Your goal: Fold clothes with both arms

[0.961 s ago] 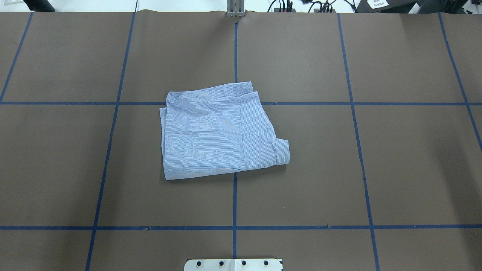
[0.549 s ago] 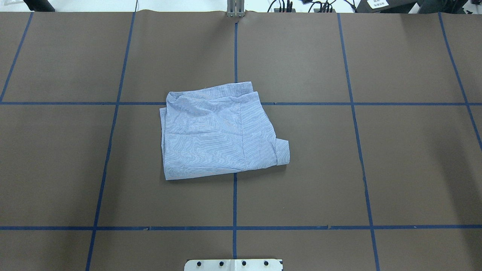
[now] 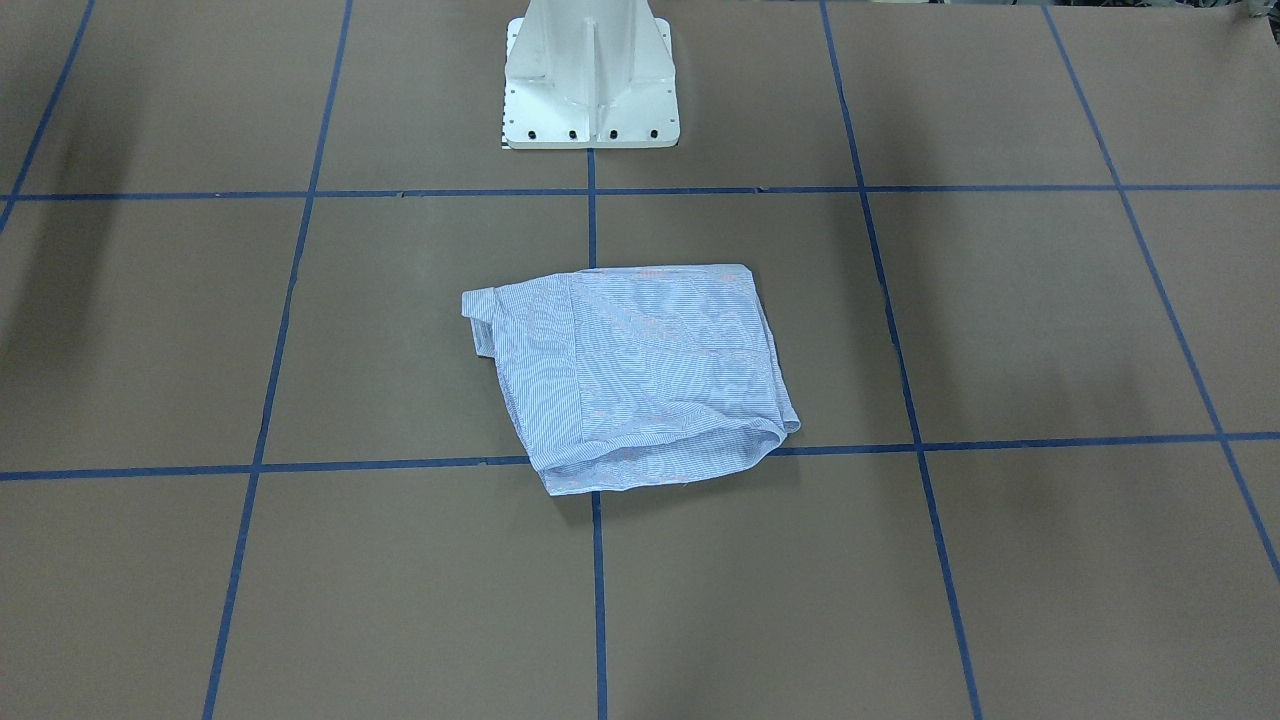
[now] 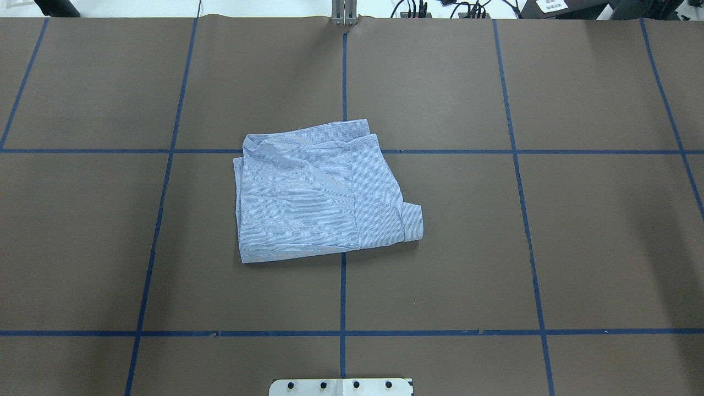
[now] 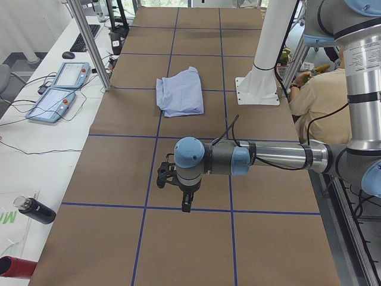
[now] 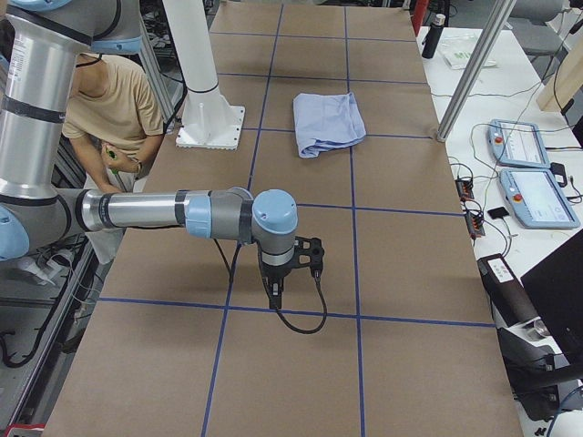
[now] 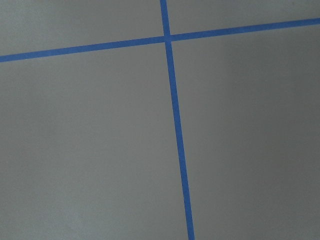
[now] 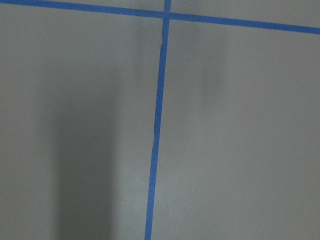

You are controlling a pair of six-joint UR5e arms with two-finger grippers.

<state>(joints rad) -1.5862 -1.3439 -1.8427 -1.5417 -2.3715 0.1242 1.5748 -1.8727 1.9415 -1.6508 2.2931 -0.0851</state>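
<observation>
By my reading the folding is done, or all but done: the shirt (image 4: pixel 319 192) lies alone as a compact, roughly square bundle near the middle of the counter (image 4: pixel 495 247), straddling a crossing of the blue tape lines (image 4: pixel 342 297), with neither arm touching it. The left arm (image 5: pixel 262 158) hangs out over its own end of the counter, well apart from the cloth, its left tool (image 5: pixel 186 205) pointing down above bare paper. The right arm (image 6: pixel 155 211) does the same at the opposite end, with the right tool (image 6: pixel 276 296) pointing down too. Both tools show only from the side, so I cannot tell whether their fingers are parted or closed. Nothing hangs from either, and both wrist cameras show only brown paper and tape. The bundle is fairly neat but not crisp: the top layer is smooth with a seam running across it, the edge away from the robot is puffed and rolled rather than pressed flat, and a cuff (image 4: pixel 412 221) pokes out at the corner toward the robot's right. No collar, buttons or pocket show. If one more move is wanted, it would likely be tucking that cuff or flattening the rolled edge — a long reach back to centre and a light touch, lest the layers slide apart.
</observation>
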